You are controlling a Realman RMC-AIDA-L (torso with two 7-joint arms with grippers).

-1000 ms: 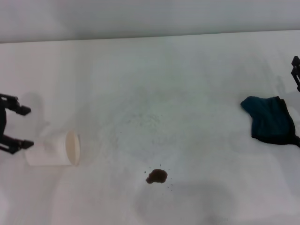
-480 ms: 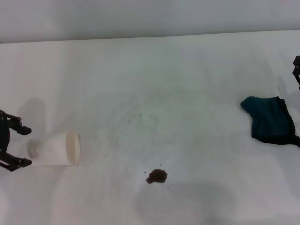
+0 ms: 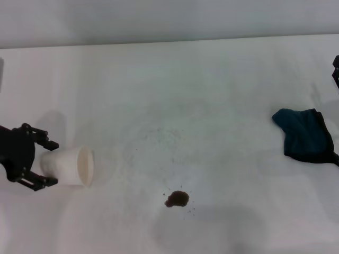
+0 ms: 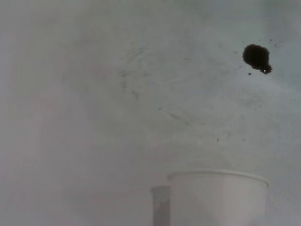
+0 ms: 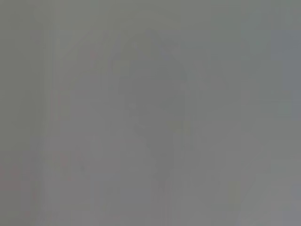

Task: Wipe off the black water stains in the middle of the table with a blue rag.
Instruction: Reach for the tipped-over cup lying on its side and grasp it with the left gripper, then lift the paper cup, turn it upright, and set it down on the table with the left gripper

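The table (image 3: 175, 95) is the largest thing: a wide white surface that fills the head view up to the far wall.

The left gripper (image 3: 45, 163) is low on the left side of the table. Its two black fingers (image 3: 38, 133) stand open, one on the far side and one on the near side of the cup (image 3: 69, 166). The cup's closed end lies between them. I cannot tell if the fingers touch it.

The cup is white, lies on its side, and its open mouth faces the middle of the table. In the left wrist view the cup (image 4: 218, 197) is close to the camera, with the stain (image 4: 257, 57) farther off beyond it.

The rag (image 3: 305, 135) lies on the right side of the table, well apart from the stain. It is dark teal-blue, wrinkled, with a black edge on its near side.

Of the right gripper (image 3: 335, 71) only a small black part shows at the right edge, beyond the rag and not touching it. Its jaws cannot be seen.

The stain (image 3: 177, 199) is a small dark blotch with tiny specks around it. It sits near the middle of the table, toward the near side, between cup and rag but nearer to the cup.
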